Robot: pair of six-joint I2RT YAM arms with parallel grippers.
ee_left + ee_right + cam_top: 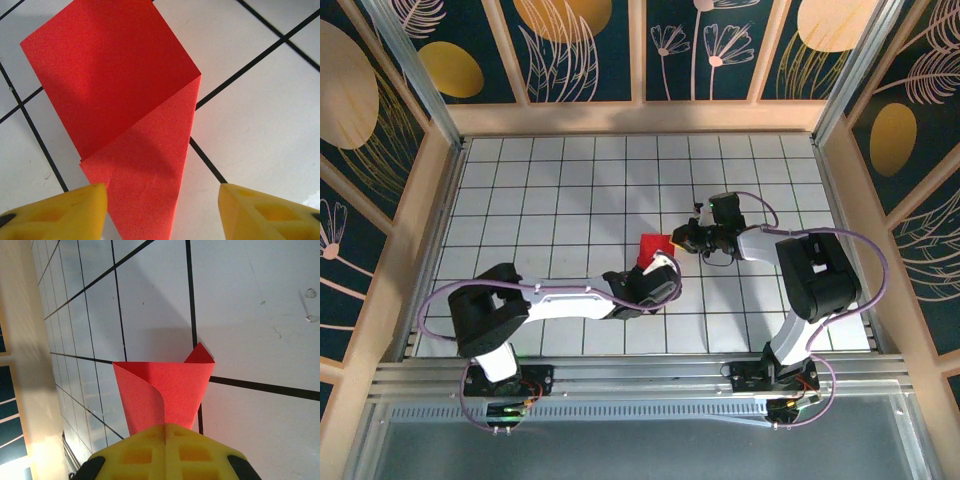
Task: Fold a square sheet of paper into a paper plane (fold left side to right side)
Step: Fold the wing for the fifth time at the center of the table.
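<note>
Red paper point(651, 244) lies mid-frame, partly folded. The right gripper point(165, 427) pinches a curled flap, seemingly to draw it across, while the left gripper point(162, 200) hovers spread over the lower tip, likely to pin it.

Table: white top point(570, 190) ruled into square tiles by thin black grid lines point(595, 200), with pale wooden rails point(430, 210) on the left, far and right sides.
Near edge: a ribbed metal strip point(640, 372) runs along it.
Surface: glossy; the right wrist view shows a few small specks point(310, 305) on one tile.
On it: one red paper point(651, 245), near the middle, slightly right of centre.
Paper, left wrist view: folded point(125, 100), flat on the tiles across a crossing of grid lines, with a diagonal fold edge and narrowing to a point at the near end.
Paper, right wrist view: one end point(170, 390) curls up off the tile and throws a shadow on the table.
</note>
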